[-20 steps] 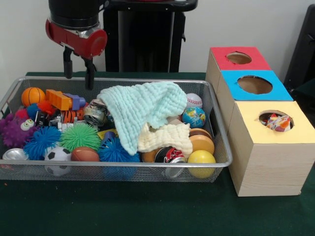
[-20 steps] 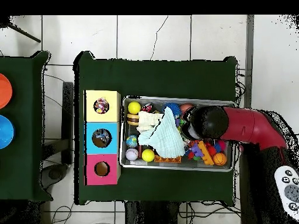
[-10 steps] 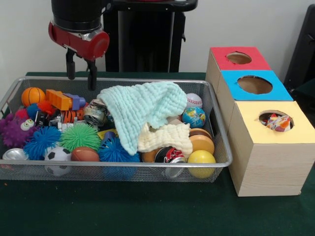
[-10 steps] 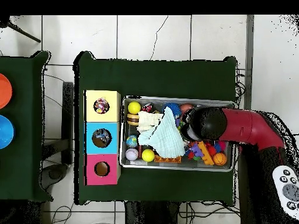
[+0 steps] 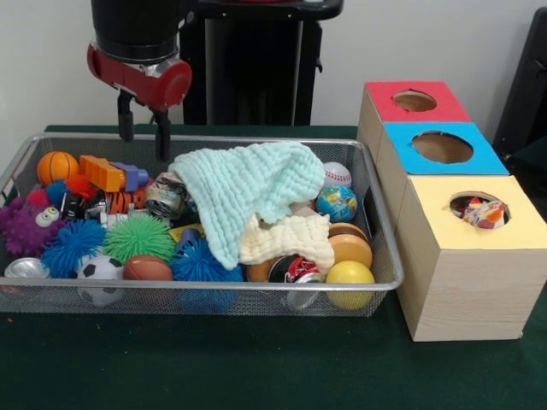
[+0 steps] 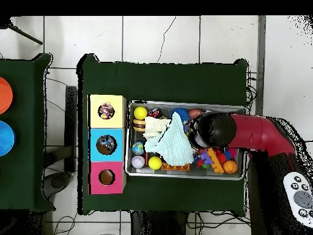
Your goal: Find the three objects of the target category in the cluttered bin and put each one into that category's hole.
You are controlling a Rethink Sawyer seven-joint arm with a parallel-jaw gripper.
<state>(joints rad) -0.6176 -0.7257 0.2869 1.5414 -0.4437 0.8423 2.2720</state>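
Green table (image 5: 256,367): mint cloth (image 5: 244,184) blankets bin (image 5: 376,213) clutter.

The big green cloth (image 5: 244,192) covers the toys under it. The arm (image 5: 137,38) is cut off at the top. The red box's hole (image 5: 414,101) looks dark inside.

The red and black arm hangs vertical; its gripper (image 5: 144,126) points down, fingers apart, holding nothing.
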